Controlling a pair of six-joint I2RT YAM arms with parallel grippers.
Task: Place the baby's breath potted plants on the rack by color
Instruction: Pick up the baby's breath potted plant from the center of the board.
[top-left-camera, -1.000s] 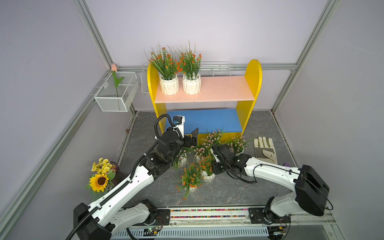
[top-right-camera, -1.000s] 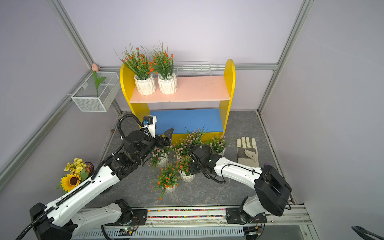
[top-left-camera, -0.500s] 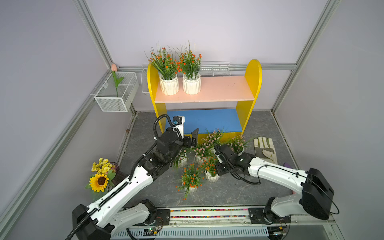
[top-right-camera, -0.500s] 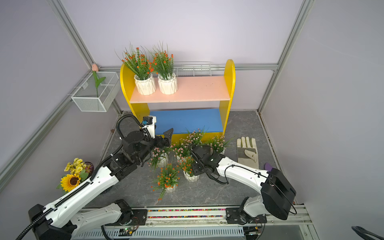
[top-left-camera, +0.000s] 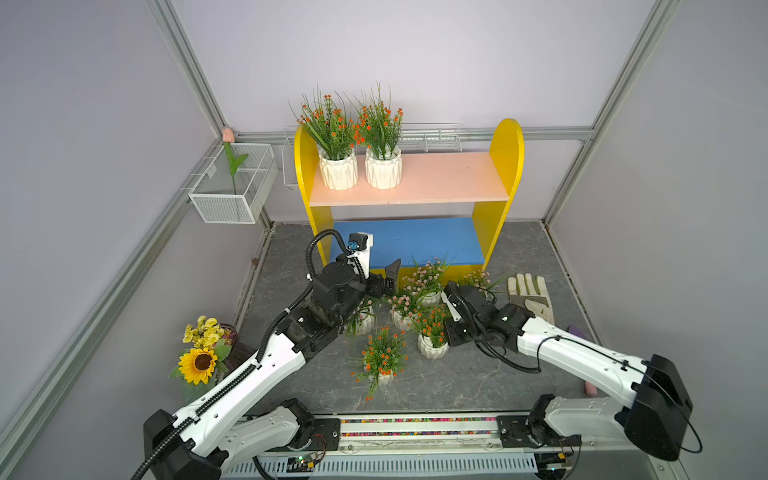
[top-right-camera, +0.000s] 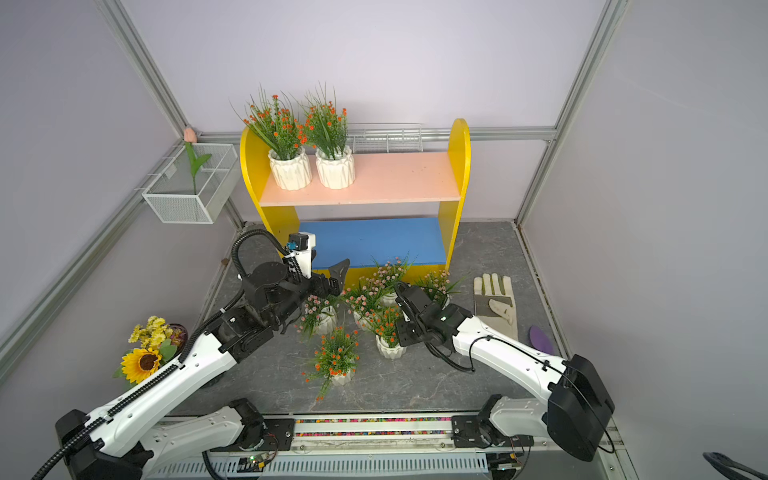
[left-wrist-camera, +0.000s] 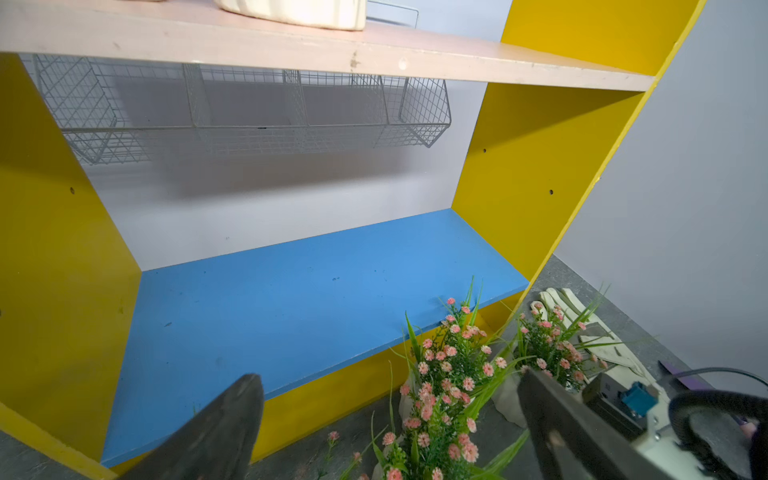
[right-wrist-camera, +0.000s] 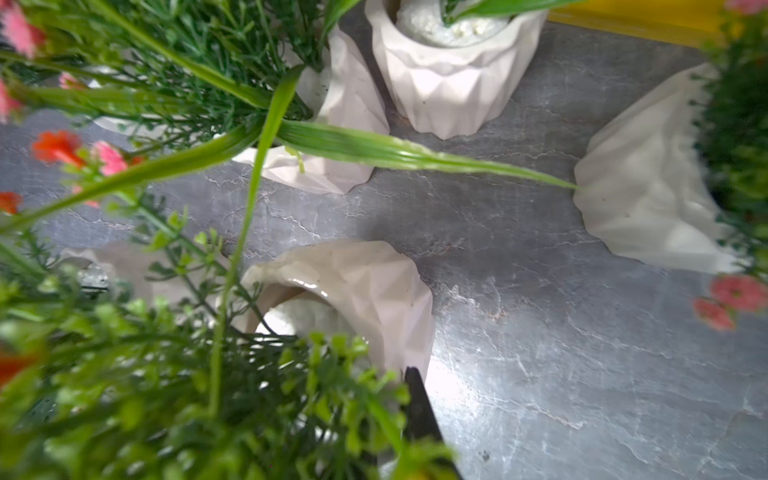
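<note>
The rack (top-left-camera: 451, 178) stands at the back with two orange-flowered baby's breath potted plants (top-left-camera: 337, 166) (top-left-camera: 383, 166) on its pink upper board; the blue lower board (left-wrist-camera: 316, 291) is bare. My right gripper (top-left-camera: 442, 338) (right-wrist-camera: 386, 419) is shut on the rim of an orange-flowered pot (top-left-camera: 432, 347) (right-wrist-camera: 357, 286) just off the floor, one finger (right-wrist-camera: 415, 399) outside the wall, the other hidden by sprigs. Another orange plant (top-left-camera: 380, 361) stands nearer the front. Several pink-flowered plants (top-left-camera: 428, 278) (left-wrist-camera: 449, 374) cluster before the rack. My left gripper (top-left-camera: 386, 286) (left-wrist-camera: 386, 376) hangs open above them, holding nothing.
A work glove (top-left-camera: 530, 291) lies right of the plants, with a purple scrap (top-left-camera: 577, 332) beyond it. A sunflower bouquet (top-left-camera: 201, 353) stands at the front left. A wire basket with a tulip (top-left-camera: 232, 187) hangs on the left wall, another basket (top-left-camera: 432, 137) behind the rack.
My right gripper has closed on the orange-flowered pot and shifted it slightly up and to the right. The left arm has barely moved.
</note>
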